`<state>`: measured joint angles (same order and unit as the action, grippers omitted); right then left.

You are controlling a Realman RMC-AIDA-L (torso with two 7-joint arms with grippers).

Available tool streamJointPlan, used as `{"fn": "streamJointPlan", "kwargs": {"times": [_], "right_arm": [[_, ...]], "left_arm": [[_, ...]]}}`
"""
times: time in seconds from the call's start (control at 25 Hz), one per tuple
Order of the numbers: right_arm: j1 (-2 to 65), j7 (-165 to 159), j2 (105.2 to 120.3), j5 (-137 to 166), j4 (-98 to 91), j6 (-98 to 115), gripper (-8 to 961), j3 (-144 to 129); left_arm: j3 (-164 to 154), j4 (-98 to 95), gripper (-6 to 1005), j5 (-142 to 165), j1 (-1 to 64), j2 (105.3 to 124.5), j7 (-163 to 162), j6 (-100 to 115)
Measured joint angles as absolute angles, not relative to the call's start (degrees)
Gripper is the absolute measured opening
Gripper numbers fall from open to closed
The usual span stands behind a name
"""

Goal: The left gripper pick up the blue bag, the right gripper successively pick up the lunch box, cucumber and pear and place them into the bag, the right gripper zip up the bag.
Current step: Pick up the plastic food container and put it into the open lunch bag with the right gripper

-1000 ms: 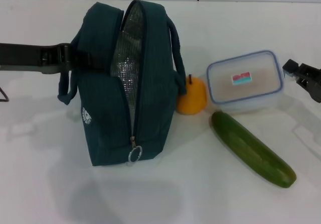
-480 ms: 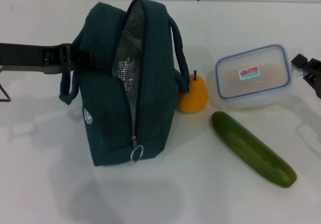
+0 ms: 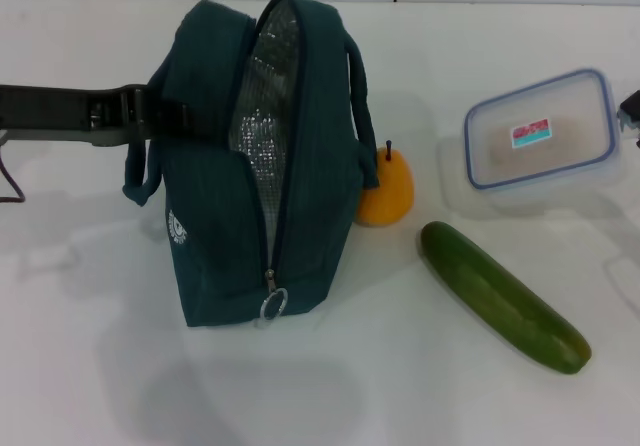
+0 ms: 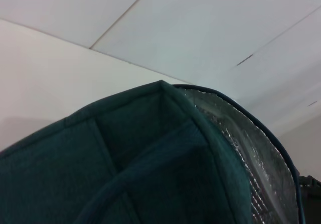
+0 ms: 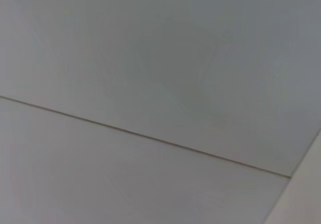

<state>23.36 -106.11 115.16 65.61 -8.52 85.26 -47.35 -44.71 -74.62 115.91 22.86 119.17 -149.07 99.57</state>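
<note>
A white table (image 3: 330, 396) seen from above. A dark teal blue bag (image 3: 250, 186) stands upright left of centre, its zip open along the top so the silver foil lining shows, the ring pull low at its near end. The left gripper (image 3: 150, 116) reaches in from the left edge and meets the bag at its left handle; it appears to be holding that handle, but its fingers are hidden against the fabric, so I cannot tell how far they are closed. The left wrist view shows only the bag's top edge and lining, very close.

Just right of the bag, touching or nearly touching its side, sits the orange-yellow pear (image 3: 385, 191), stem up. The long green cucumber (image 3: 503, 297) lies diagonally on the table nearer the camera. The clear lunch box (image 3: 540, 126), blue-rimmed lid up, is near the right edge and looks raised off the table, a faint shadow beneath it. Only a sliver of the right gripper (image 3: 631, 114) shows beside the box at the frame edge; its fingers are clamped on the box.

Risks, as a judgement: the bag mouth is narrow, so the box could catch on the zip edge or tip the bag, and an edge-on grip might slip
</note>
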Motion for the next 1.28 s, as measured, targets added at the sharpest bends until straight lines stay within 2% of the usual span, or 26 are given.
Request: {"fn": "streamJointPlan", "kwargs": {"times": [0.4,0.8,1.04,1.28], "right_arm": [[22.7,-108.6,115.21,61.7,-6.1,90.6,104,-46.8],[26.0,-112.2,115.52,57.0,-5.3,98.9,110,-46.8],[31.6,-113.2,116.15,56.2,-5.1,101.3,114,-46.9],[42.4,-113.3,116.19,54.9,-2.6,103.3,118,-46.8]], "left_arm": [[-44.9,-74.6,32,115.2,22.8,119.03,-149.4,100.3],[-44.9,-73.6,32,115.4,23.2,119.15,-149.5,100.2],[-45.0,-73.2,32,115.2,24.0,119.2,-149.5,100.2],[-46.5,-73.2,32,115.3,25.3,119.16,-150.2,100.3]]}}
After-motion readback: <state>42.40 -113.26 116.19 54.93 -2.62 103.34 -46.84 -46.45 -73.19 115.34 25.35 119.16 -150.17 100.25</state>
